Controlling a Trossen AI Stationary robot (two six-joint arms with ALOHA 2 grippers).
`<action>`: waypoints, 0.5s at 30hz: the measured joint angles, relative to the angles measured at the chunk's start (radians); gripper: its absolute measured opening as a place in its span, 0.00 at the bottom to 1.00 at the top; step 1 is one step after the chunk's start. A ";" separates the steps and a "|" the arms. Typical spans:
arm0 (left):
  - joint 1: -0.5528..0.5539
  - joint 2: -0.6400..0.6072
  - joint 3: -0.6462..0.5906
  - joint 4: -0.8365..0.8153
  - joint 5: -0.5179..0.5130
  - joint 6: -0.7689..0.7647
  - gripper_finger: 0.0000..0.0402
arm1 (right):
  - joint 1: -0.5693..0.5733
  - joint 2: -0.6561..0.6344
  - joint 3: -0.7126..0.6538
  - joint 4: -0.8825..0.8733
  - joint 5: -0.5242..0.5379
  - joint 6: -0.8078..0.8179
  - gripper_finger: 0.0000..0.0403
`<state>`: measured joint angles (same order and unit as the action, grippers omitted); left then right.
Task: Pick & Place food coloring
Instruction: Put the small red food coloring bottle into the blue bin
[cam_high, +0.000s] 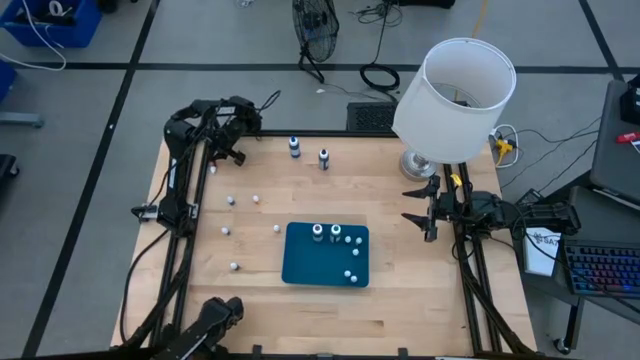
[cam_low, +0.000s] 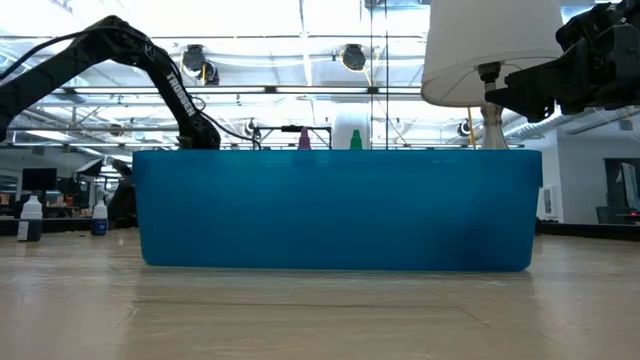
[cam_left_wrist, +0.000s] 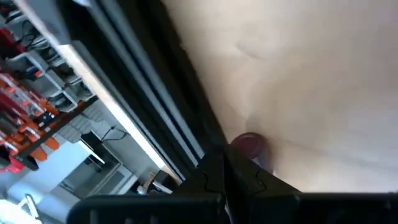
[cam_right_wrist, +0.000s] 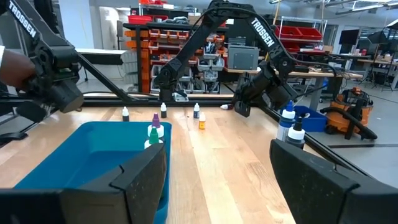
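One blue tray (cam_high: 300, 262), one lamp (cam_high: 455, 98), two arms (cam_high: 185, 165) (cam_high: 500, 212) -- several white-capped bottles (cam_high: 294, 147) (cam_high: 324, 158).

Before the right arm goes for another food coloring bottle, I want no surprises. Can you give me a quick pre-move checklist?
1. Right gripper ready to grasp: ok. Its fingers are wide apart, with nothing between them.
2. Left gripper out of the way: ok. It is shut, at the table's far left corner.
3. Room in the blue plastic tray: ok. Its left part is bare.
4. Tiny white-capped food coloring bottles to pick: ok. Several stand apart on the wooden table, left of the tray.
5. Clearance from the white-shaded lamp beside the right arm: cannot tell.
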<state>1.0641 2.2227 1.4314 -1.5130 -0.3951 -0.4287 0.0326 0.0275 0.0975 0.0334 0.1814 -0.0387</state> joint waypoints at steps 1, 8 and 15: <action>-0.006 0.000 -0.003 0.000 0.023 0.011 0.00 | 0.000 0.000 0.000 0.000 0.000 0.000 0.68; -0.075 -0.003 -0.028 0.076 0.253 0.126 0.00 | 0.000 0.000 0.000 0.000 0.000 0.000 0.67; -0.143 -0.090 -0.035 0.183 0.123 0.151 0.00 | 0.000 0.000 0.000 0.000 0.000 0.000 0.68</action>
<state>0.9209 2.1322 1.3962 -1.3302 -0.2719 -0.2773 0.0326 0.0273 0.0975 0.0334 0.1818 -0.0387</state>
